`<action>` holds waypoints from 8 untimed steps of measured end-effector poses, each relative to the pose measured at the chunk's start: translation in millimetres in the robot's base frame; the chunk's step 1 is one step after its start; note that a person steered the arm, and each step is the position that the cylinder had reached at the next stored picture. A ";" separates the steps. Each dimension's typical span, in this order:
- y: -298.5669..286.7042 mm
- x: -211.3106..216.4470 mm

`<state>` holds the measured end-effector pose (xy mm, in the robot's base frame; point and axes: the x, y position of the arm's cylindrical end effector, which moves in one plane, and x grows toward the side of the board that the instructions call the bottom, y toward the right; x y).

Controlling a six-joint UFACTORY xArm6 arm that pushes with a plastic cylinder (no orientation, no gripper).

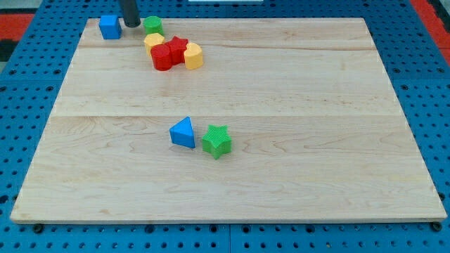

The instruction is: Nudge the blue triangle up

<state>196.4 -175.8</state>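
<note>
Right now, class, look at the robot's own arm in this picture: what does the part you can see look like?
Only the lower part of my arm shows: a straight, dark grey to black rod, round in section and plain, cut off by the view's top edge. I see no cables, markings or jaws on it. My tip ends bluntly at the board's far edge, between the blue cube and a green block.

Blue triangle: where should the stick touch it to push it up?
Push, not grip: set my tip against the blue triangle's bottom face and come from the view's bottom. The green star sits at its right, so stay left of that. My tip is now far off, at the view's top.
</note>
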 end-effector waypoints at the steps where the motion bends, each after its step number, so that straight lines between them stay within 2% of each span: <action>1: 57.5 -2.3; 3: 67.4 37.1; 6: 78.9 40.2; 7: 179.5 51.1; 8: 240.6 82.0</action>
<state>278.4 64.8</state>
